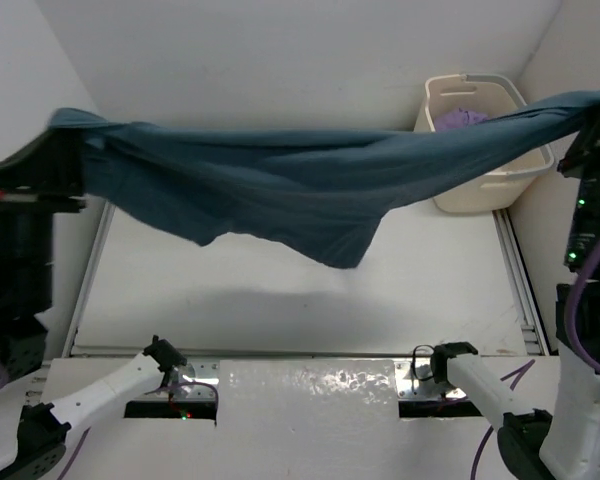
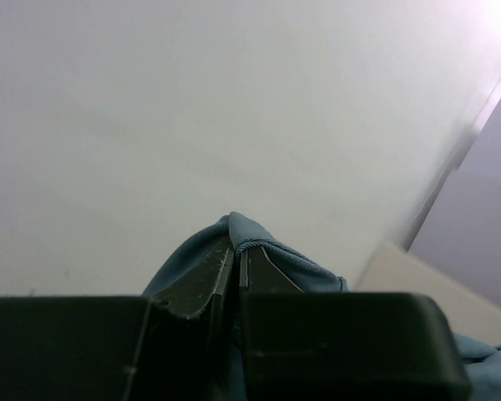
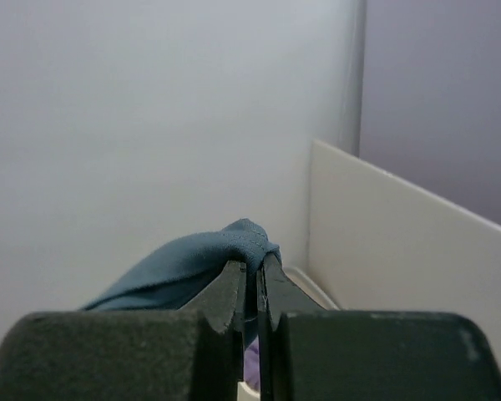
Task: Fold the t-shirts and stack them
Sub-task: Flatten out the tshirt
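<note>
The left gripper [image 2: 236, 251] is clenched on one end of the dark teal-blue t-shirt [image 1: 300, 190] and the right gripper [image 3: 255, 266] on the other, with cloth bunched at each pair of fingertips. Only the top view shows the shirt stretched between them, sagging above the table [image 1: 280, 295]. The lavender-purple t-shirt [image 1: 460, 118] lies in the cream basket [image 1: 475, 195] beneath its right end.

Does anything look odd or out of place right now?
Nothing spilled or damaged. The teal t-shirt hangs stretched in the air between the left gripper and right gripper, sagging unevenly and wrinkled rather than flat.
</note>
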